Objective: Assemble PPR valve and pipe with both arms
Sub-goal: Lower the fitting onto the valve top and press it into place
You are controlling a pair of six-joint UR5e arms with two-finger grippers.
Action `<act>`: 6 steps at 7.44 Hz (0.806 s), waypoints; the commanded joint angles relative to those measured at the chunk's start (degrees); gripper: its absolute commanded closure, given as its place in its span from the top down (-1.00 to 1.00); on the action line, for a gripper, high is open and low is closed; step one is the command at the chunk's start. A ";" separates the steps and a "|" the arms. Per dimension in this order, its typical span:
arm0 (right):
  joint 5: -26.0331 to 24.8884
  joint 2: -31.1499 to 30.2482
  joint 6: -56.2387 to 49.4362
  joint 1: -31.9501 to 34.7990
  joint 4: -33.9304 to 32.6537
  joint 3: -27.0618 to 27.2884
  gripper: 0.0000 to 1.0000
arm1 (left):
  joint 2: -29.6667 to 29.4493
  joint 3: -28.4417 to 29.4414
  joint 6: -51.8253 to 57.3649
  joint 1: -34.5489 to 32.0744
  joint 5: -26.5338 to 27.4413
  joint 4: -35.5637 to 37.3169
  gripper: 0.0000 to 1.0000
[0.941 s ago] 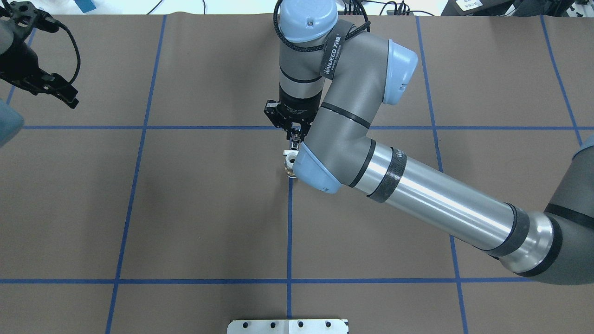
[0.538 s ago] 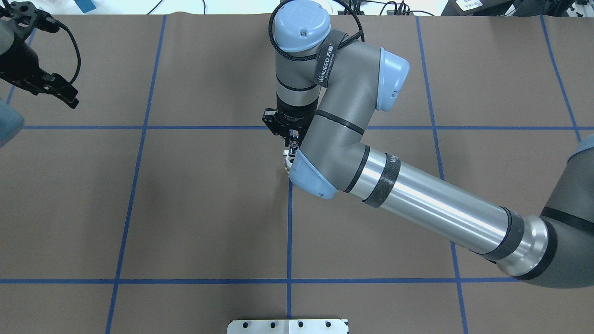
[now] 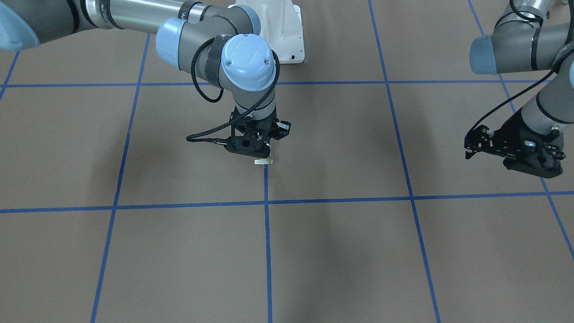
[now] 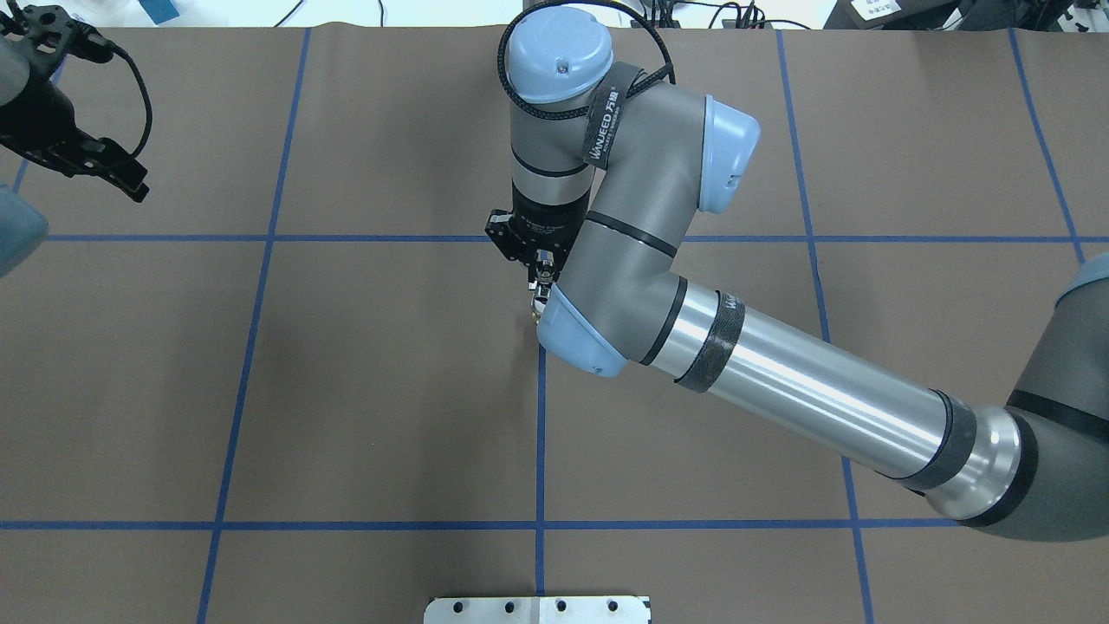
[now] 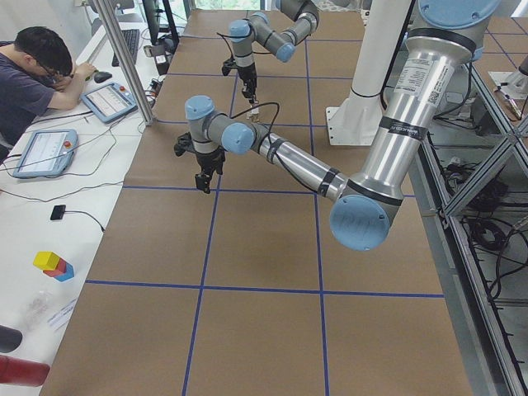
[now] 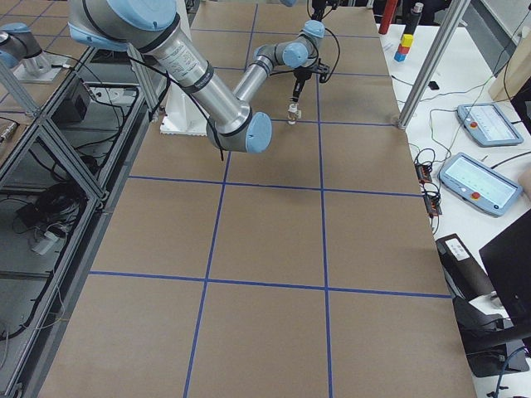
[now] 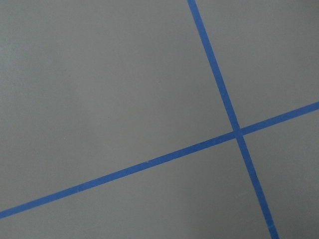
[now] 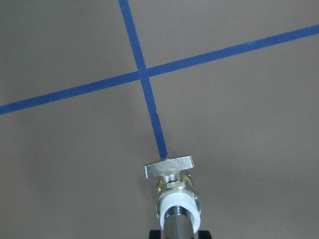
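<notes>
At the middle of the brown counter (image 4: 346, 390) gridded with blue tape, we are holding our black right tool (image 3: 263, 153) pointed straight down, its fingers closed narrowly on the short silvery-grey metal pipe (image 8: 179, 226). That pipe is entering the upper white plastic collar of the small brass-bodied PPR valve (image 8: 174, 188), which is standing on end where a blue tape line stops, its flat pale handle tab sticking out sideways. Whether its base is touching the counter we cannot tell. Our black left tool (image 4: 130, 182) is hanging well apart at the counter's far left corner, and we cannot tell whether it is wide or narrow. We are judging the joint as only partly seated. With nothing bracing the valve, any sideways push or tilt from us is risking a jammed pipe or a toppled fitting, and lifting now could be leaving the valve dangling and dropping
</notes>
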 commanded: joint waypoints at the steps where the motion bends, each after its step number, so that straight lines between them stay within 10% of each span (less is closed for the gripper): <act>1: 0.20 -0.18 -0.09 -0.05 0.00 0.01 -1.00 | -0.06 0.15 0.00 0.00 0.00 -0.28 1.00; 6: 0.12 -0.45 -0.09 -0.57 0.17 -0.08 -1.00 | 0.02 0.15 0.00 0.00 0.00 -0.36 1.00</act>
